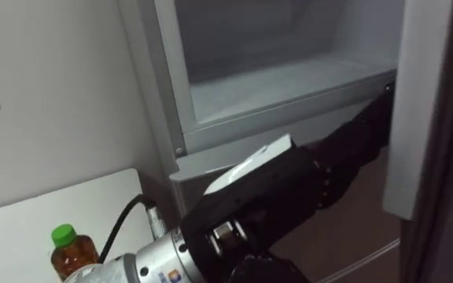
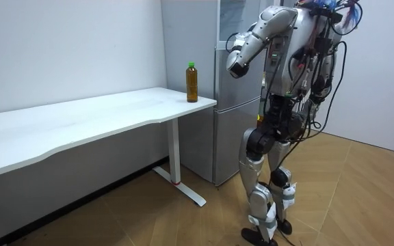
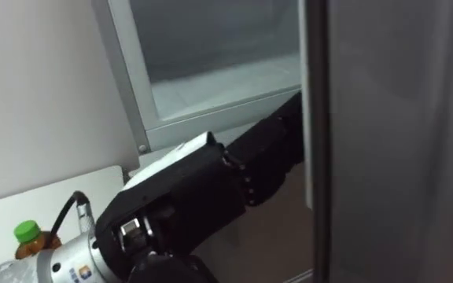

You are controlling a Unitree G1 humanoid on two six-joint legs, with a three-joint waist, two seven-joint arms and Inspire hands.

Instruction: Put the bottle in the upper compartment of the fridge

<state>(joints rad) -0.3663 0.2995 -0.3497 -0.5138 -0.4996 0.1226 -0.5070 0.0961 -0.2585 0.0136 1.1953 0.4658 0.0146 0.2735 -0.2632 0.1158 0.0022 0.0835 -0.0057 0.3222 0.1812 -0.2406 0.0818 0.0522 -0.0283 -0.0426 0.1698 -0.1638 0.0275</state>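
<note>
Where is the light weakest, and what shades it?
Right eye view: the fridge door covers the right half, dark and shaded. Left eye view: the left hand is a dark mass against the dim grey fridge interior. Room view: even light, bottle plainly lit.

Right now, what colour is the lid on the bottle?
Bright green. The cap shows best in the left eye view.

The left arm enters from the near left, elbow raised, forearm stretched out; the left hand (image 1: 283, 191) points toward the far right.
</note>
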